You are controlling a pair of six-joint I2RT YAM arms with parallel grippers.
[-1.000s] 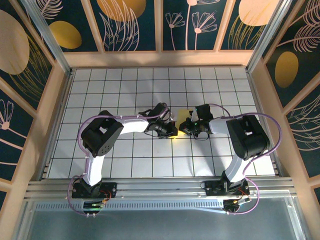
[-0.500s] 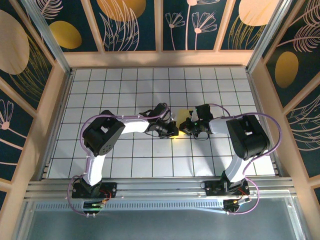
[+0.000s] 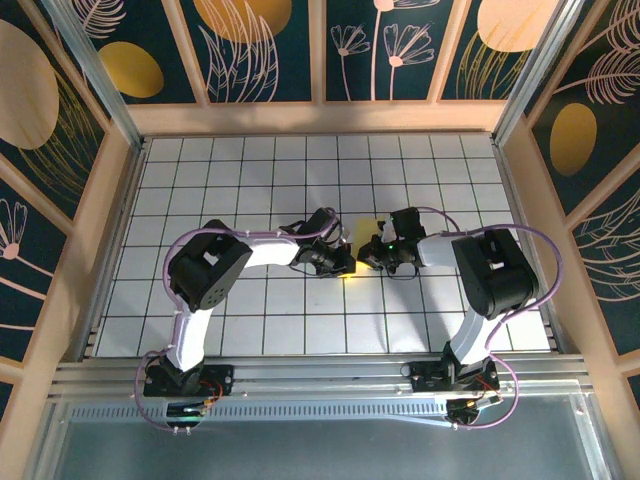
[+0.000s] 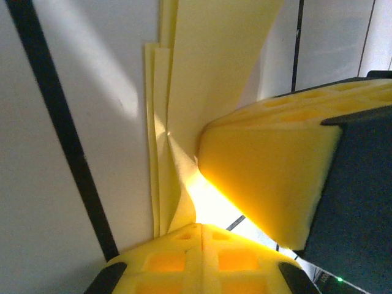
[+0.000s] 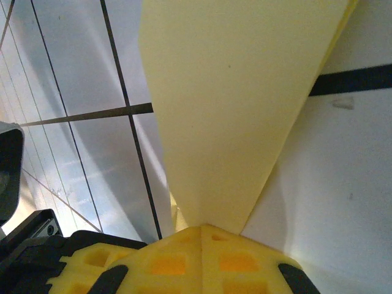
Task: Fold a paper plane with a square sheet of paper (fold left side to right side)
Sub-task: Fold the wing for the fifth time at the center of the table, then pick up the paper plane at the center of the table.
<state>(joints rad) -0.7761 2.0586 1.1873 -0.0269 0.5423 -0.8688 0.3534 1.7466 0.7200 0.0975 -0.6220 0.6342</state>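
From above, we see a white table [image 3: 250, 170] ruled with a black grid, and two white and black arms bent inward so that their heads meet near its middle. The left gripper [image 3: 345, 262] and the right gripper [image 3: 366, 258] sit tip to tip, just beside each other. A folded sheet of pale-yellow paper [image 3: 369, 230] shows between and just beyond them, mostly covered by the grippers. From the left wrist, we look down at the left gripper [image 4: 201, 228], whose two yellow fingers are pressed together with no gap. The paper [image 4: 214, 61] lies on the table in several stacked layers. A creased fold runs down into the closed tips, so it appears pinched there. A broad yellow finger [image 4: 269, 165] of the right gripper crowds in from the right, touching the paper. From the right wrist, we see the right gripper [image 5: 202, 228] likewise fully closed. The paper [image 5: 233, 110] narrows to a point that enters the seam between its fingers, gripped there, and widens away from them over the grid lines.
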